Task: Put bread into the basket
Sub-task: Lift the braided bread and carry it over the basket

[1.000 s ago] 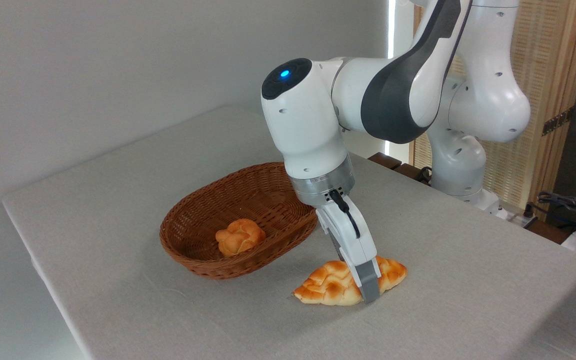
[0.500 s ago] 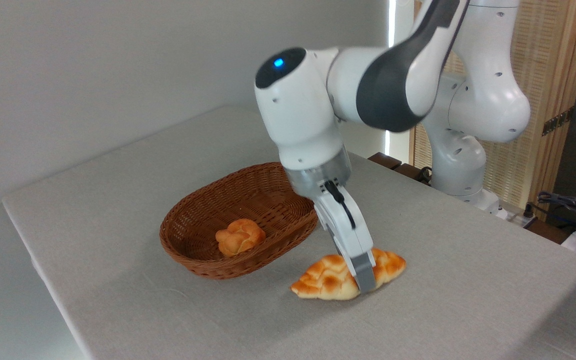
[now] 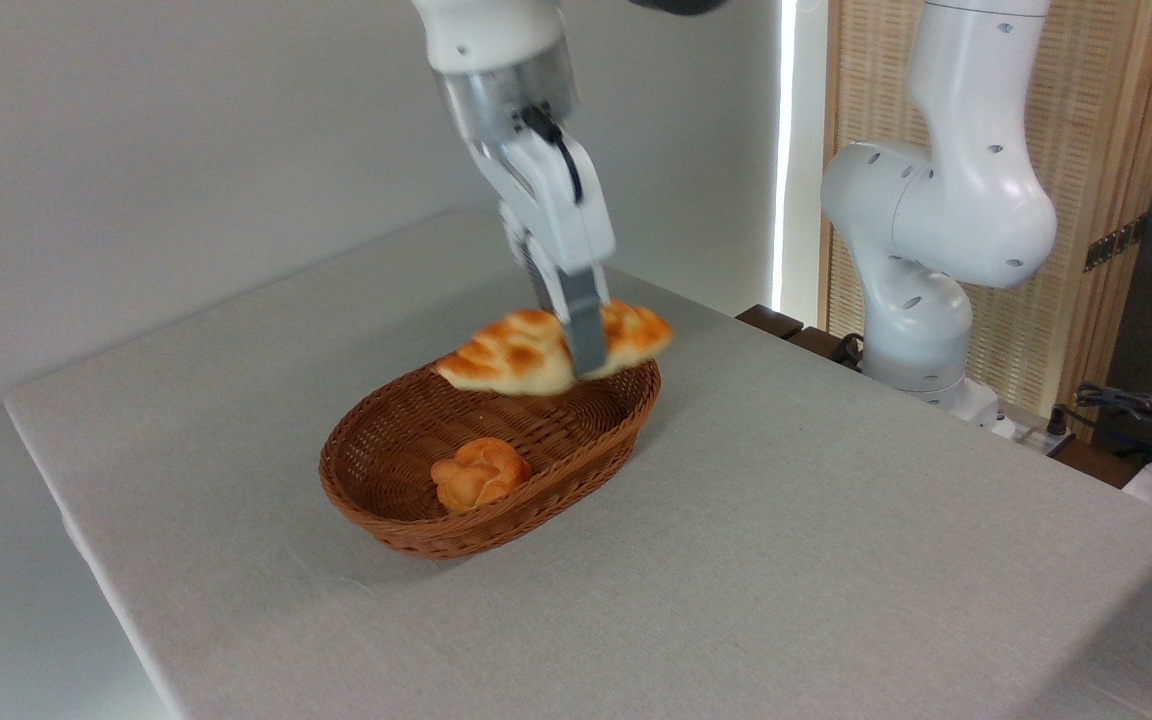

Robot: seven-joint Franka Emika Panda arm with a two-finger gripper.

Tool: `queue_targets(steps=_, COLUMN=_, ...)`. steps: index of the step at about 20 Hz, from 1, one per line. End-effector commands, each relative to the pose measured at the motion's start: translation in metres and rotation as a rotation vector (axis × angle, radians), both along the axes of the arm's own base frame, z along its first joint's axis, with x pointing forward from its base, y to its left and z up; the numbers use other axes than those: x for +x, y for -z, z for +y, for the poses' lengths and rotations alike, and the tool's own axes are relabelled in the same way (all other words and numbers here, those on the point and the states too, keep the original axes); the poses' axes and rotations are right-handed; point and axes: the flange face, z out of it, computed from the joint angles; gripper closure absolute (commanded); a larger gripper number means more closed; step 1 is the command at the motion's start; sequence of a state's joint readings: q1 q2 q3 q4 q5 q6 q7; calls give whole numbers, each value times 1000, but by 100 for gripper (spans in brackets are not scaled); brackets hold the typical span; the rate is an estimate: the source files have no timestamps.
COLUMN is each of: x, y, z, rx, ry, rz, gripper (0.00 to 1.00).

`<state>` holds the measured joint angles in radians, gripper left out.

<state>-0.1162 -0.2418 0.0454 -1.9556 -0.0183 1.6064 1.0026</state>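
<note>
Now we note the tool (image 3: 581, 350) clamped across the middle of the bread (image 3: 551, 350), one grey finger crossing the near face of the loaf, the other hidden behind it. We see the loaf clear of the surface (image 3: 836, 560), held in the air over the far, right-hand part of the basket (image 3: 406, 525). How high it sits over the rim we cannot fix from this single view.

Key relation: the loaf's long axis runs roughly level, left tip pointing toward the basket's middle, right tip reaching out about as far as the far-right rim. The basket's own long axis runs from near-left to far-right, so the two axes look roughly aligned, though we cannot be sure.

A small round bun (image 3: 479, 473) lies inside the basket toward the near side, below and left of the held loaf and well apart from it.

Judgement: the open floor lies below and slightly left of the tool. We expect a short shift that way before lowering, or the right tip may catch the rim.
</note>
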Motion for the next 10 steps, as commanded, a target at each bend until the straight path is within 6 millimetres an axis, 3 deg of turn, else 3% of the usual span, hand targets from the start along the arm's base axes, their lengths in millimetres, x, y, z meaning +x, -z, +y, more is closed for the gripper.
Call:
queue_targets(steps=1, x=-6, y=5, z=-66, rx=-7, ry=-84, rz=27, gripper=53)
queue_targets(steps=4, x=-1, y=34, z=-95, rx=-4, ry=-45, rz=34, gripper=48)
queue_targets(steps=5, x=-2, y=44, z=-102, rx=-6, ry=-33, rz=25, gripper=38)
queue_targets(steps=7, x=-3, y=58, z=-109, rx=-9, ry=-21, rz=12, gripper=30)
queue_targets(steps=8, x=-4, y=64, z=-109, rx=-8, ry=-21, rz=16, gripper=15)
queue_targets(steps=10, x=-6, y=74, z=-111, rx=-3, ry=-15, rz=37, gripper=1)
